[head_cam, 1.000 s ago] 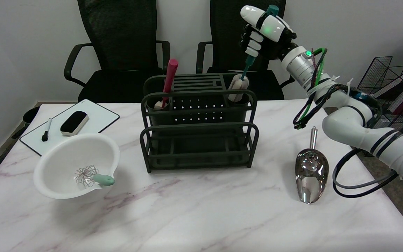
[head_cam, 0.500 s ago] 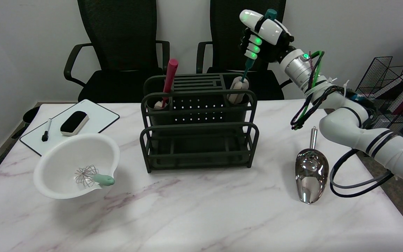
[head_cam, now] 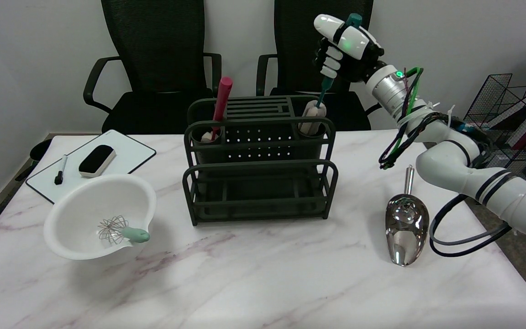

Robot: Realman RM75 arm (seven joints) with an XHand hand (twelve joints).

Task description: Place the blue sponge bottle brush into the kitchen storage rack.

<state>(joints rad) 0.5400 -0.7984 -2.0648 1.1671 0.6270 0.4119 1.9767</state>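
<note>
Currently: right hand (head_cam: 343, 45) grips bottle brush (head_cam: 314, 114) handle; sponge head partly inside storage rack's (head_cam: 259, 183) far right cup. Step: insertion. Next, presumably: lower fully, then release.

Colours on the white, grey-veined marble bench (head_cam: 263, 283)

Dark green rack (head_cam: 259, 183) at centre; teal-handled brush (head_cam: 314, 109) with pale sponge at 1 o'clock in the black-and-white robot hand (head_cam: 343, 43); red-handled brush (head_cam: 220, 103) at 11; white bowl (head_cam: 101, 214) at 8; shiny silver scoop (head_cam: 406, 226) at 4.
</note>
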